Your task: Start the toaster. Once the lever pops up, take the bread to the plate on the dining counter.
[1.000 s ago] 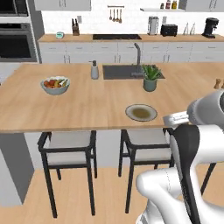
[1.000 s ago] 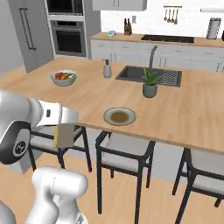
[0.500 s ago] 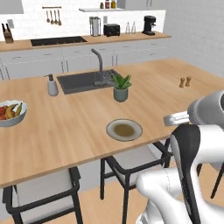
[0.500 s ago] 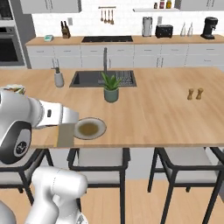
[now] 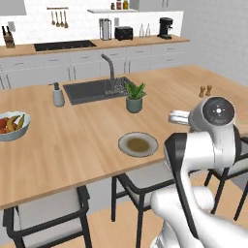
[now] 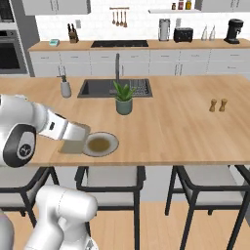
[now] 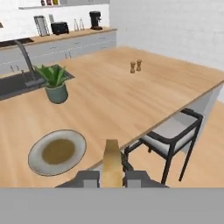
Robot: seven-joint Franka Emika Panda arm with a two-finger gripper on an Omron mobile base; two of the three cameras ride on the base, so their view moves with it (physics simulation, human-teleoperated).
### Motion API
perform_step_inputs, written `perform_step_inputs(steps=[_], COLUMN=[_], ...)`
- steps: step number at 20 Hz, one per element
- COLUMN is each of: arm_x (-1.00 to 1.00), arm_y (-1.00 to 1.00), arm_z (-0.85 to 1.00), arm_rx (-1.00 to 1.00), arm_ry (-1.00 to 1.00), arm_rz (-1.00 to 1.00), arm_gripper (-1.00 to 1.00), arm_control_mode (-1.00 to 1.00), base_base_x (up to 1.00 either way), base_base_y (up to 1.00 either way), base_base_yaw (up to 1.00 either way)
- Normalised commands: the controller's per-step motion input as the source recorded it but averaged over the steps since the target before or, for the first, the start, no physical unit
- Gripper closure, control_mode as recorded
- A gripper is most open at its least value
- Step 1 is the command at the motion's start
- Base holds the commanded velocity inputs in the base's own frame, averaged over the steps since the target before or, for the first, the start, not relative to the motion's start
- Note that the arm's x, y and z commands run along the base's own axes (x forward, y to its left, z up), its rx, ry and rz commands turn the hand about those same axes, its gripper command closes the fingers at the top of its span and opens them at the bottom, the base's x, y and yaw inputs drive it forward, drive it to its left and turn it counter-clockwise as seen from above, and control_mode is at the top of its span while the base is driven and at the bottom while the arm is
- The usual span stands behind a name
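My gripper [image 6: 79,138] is shut on the bread [image 6: 72,146], a thin tan slice that hangs just left of the plate [image 6: 100,144], above the front edge of the dining counter [image 6: 176,127]. In the hand view the bread [image 7: 112,162] stands edge-on between my fingertips [image 7: 90,177]. There the grey-brown plate [image 7: 57,151] lies to its left on the dining counter [image 7: 113,98]. From the left base the plate [image 5: 138,144] sits near the counter's front edge, left of my arm. The black toaster [image 5: 124,33] stands far off on the back wall counter.
A potted plant [image 5: 134,97] and a dark sink [image 5: 94,90] lie behind the plate. A fruit bowl [image 5: 10,125] and a soap bottle [image 5: 58,95] are at the left, two shakers [image 6: 218,105] at the right. Stools [image 6: 110,178] stand under the counter's edge.
The whole scene has slid across both base views, so the base has moved along the dining counter. The plate now lies closer to the gripper. The bread stays gripped.
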Motion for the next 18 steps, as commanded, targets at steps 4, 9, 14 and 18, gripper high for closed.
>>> perform_step_inputs(steps=[4, 9, 14, 18], arm_x=[0.42, 0.46, 0.47, 0.34], arm_y=[-0.57, -0.48, -0.17, 0.02], arm_z=[0.00, -0.04, -0.34, -0.38], arm_rx=[0.40, 0.42, 0.45, 0.46], arm_ry=[0.07, 0.06, 0.00, -0.03], arm_rz=[0.04, 0.19, 0.17, 0.13], arm_gripper=[1.00, 1.00, 1.00, 1.00], arm_control_mode=[-1.00, -1.00, -1.00, -1.00], base_base_x=[0.00, 0.00, 0.00, 0.00], base_base_y=[0.00, 0.00, 0.00, 0.00], base_base_yaw=[0.00, 0.00, 0.00, 0.00])
